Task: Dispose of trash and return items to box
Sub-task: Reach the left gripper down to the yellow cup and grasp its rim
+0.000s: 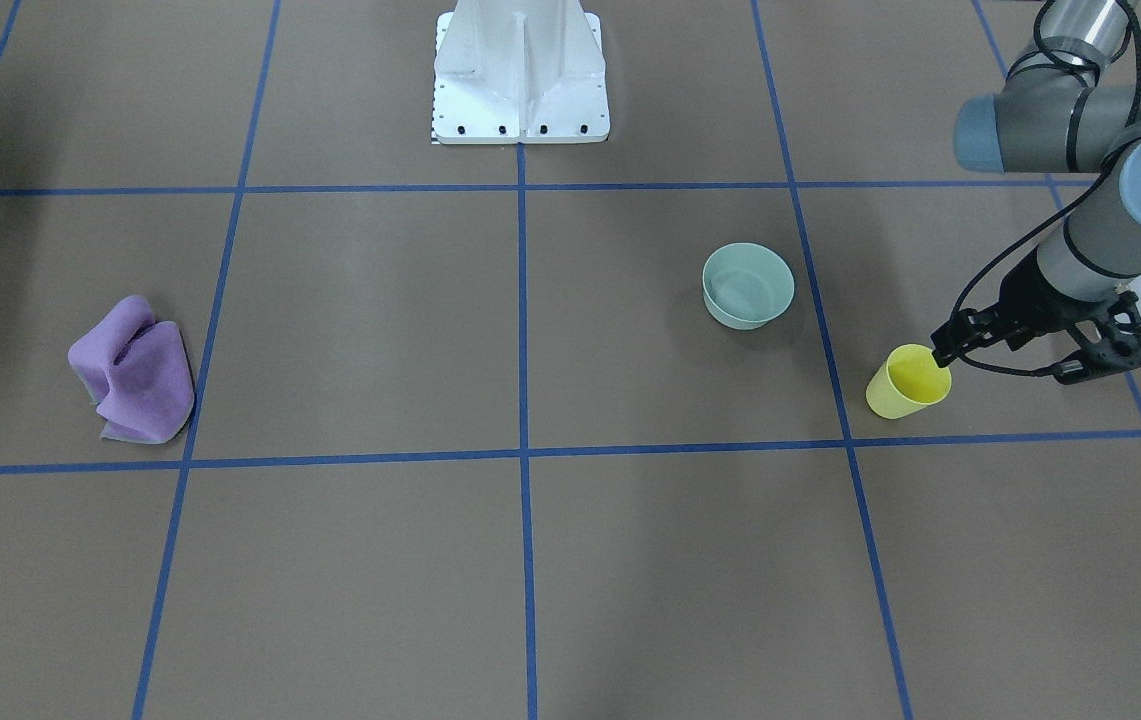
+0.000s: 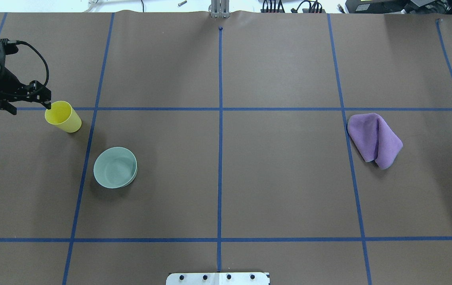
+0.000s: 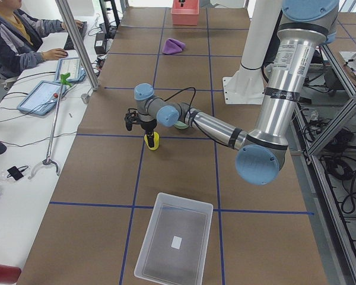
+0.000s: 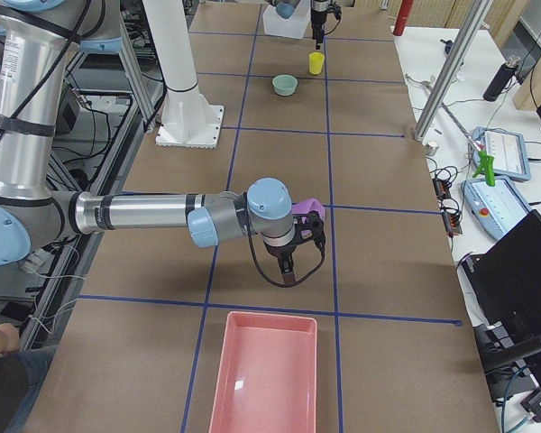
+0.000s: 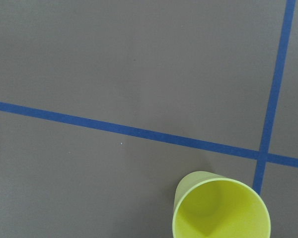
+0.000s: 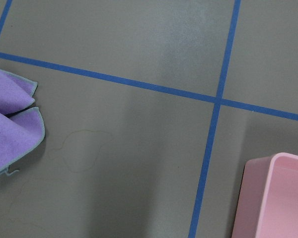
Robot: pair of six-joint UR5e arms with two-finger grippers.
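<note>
Two items are seen loose at the right of the front-facing view: the yellow cup point(image 1: 905, 385), upright with mouth up, and the mint-green bowl point(image 1: 748, 285) up-left of it, neither in the frosted tub point(image 3: 172, 243). The left gripper point(image 1: 1006, 363), fingers spread apart, is held just right of the cup with one fingertip at its rim, so a slight leftward shift is judged necessary to straddle the wall. The right gripper point(image 4: 287, 262), far off by the purple cloth point(image 4: 308, 209), cannot be judged open or closed.
</note>
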